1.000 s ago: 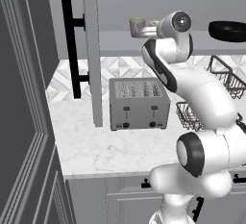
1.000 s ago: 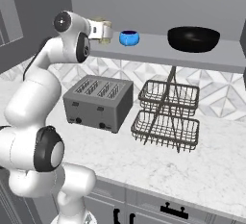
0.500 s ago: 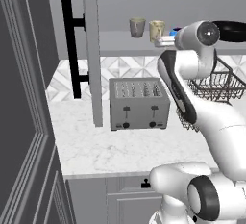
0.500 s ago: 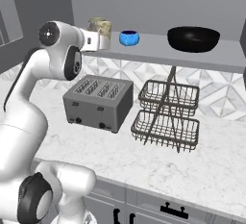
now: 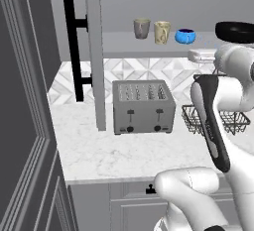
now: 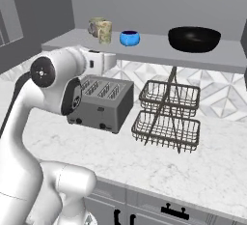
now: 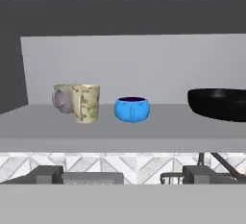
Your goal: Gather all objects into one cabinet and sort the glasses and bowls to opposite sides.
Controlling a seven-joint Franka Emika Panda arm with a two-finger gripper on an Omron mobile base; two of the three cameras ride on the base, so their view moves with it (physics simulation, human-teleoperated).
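all four on the shelf (image 7: 43, 127): cups left, bowls right (looks sorted); gripper (image 6: 112, 61) spread, empty

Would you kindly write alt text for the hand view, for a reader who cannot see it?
A grey cabinet shelf holds four items in a row: a grey-brown cup, a mottled beige cup overlapping it in front, a blue bowl, and a wide black bowl cut off at the right edge.
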